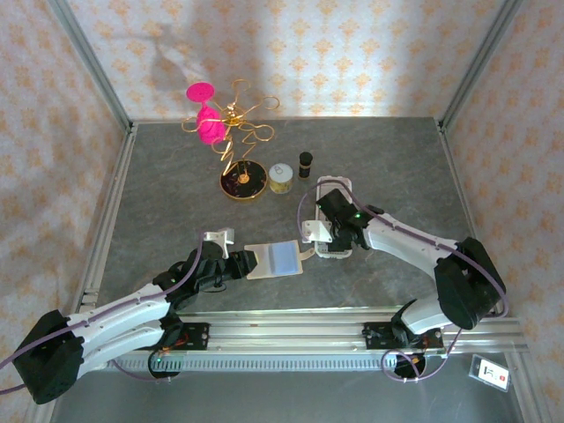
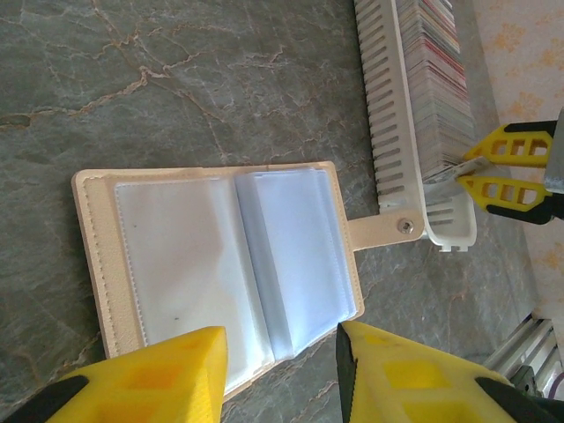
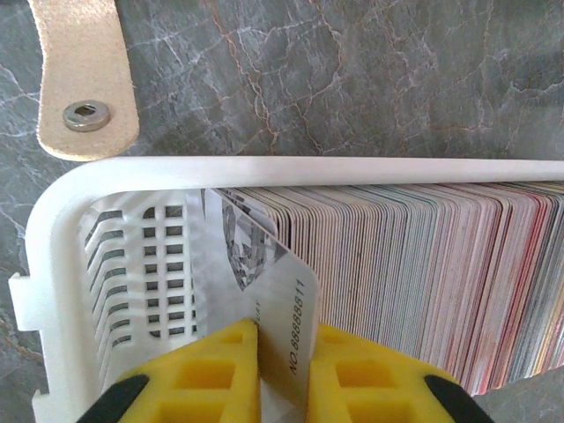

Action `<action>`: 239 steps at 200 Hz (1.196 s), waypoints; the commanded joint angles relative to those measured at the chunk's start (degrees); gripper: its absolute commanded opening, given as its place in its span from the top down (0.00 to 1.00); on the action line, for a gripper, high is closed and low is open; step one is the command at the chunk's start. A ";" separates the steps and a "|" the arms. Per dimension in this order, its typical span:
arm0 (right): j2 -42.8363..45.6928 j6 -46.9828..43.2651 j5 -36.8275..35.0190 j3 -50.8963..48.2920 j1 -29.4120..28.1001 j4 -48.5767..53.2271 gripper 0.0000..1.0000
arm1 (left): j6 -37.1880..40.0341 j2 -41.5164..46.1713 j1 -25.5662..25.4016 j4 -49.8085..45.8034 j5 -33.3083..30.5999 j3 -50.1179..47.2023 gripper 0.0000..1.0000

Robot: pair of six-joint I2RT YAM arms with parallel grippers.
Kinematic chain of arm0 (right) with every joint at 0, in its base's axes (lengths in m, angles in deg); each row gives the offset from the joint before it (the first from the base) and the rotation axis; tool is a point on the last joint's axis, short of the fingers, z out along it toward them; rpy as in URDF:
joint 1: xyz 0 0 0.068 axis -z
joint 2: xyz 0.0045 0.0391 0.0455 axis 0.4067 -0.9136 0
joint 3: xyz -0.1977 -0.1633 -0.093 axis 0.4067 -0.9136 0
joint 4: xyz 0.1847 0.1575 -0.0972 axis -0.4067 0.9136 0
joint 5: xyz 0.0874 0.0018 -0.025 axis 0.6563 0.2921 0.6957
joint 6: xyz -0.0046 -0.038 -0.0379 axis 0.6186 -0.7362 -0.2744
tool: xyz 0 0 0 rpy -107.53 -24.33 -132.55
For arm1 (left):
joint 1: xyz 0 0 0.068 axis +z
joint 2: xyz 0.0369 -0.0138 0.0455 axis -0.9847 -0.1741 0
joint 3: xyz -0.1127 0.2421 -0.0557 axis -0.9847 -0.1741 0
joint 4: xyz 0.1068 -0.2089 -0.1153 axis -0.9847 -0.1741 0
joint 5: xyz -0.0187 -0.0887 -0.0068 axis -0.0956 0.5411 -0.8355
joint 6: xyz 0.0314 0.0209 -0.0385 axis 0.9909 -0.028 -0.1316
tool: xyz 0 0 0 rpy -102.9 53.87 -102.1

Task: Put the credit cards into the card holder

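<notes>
The card holder (image 1: 275, 261) (image 2: 220, 256) lies open on the grey table, its clear sleeves facing up and its snap strap (image 2: 388, 231) (image 3: 84, 79) reaching toward a white slotted tray (image 3: 264, 167) (image 2: 383, 106). A row of credit cards (image 3: 423, 264) (image 2: 436, 70) stands on edge in that tray. My right gripper (image 3: 284, 339) (image 1: 328, 236) (image 2: 476, 172) is shut on a silvery-white credit card (image 3: 282, 291) at the near end of the row, tilted away from the others. My left gripper (image 2: 282, 339) (image 1: 245, 264) stands open over the holder's left edge, its jaws astride the sleeves.
At the back stand a gold wire stand with pink pieces (image 1: 233, 150), a small pale jar (image 1: 281, 179) and a dark bottle (image 1: 306, 163). An aluminium rail (image 1: 308, 330) runs along the near edge. Patterned walls enclose the table.
</notes>
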 commanded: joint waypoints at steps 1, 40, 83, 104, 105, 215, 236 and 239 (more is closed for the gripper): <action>1.80 -0.01 -2.94 0.43 0.15 -2.16 0.85 | -0.23 0.20 -0.23 1.55 0.20 -0.43 0.62; 2.43 0.01 -3.02 0.81 0.14 -1.81 0.87 | -0.23 0.12 -0.23 1.55 0.32 -0.39 0.62; 3.20 0.06 -3.03 1.10 0.06 -1.29 0.89 | -0.31 -0.02 -0.23 1.70 0.45 -0.28 0.62; 3.67 0.05 -3.18 1.15 0.06 -0.85 0.90 | -0.31 -0.06 -0.23 1.64 0.46 -0.23 0.62; 3.74 0.08 -3.24 1.11 0.06 -0.89 0.90 | -0.31 -0.06 -0.18 1.64 0.45 -0.22 0.62; 4.36 0.20 -3.67 -1.00 0.06 -2.12 0.85 | -0.13 -0.23 -0.23 1.71 0.87 0.06 0.63; 3.33 -0.23 -5.35 -2.20 0.06 -3.91 0.76 | -0.20 -0.23 -0.23 1.90 0.98 -0.03 0.64; 3.22 -0.32 -5.58 -2.26 0.06 -4.11 0.76 | -0.21 -0.23 -0.23 1.90 0.98 -0.02 0.64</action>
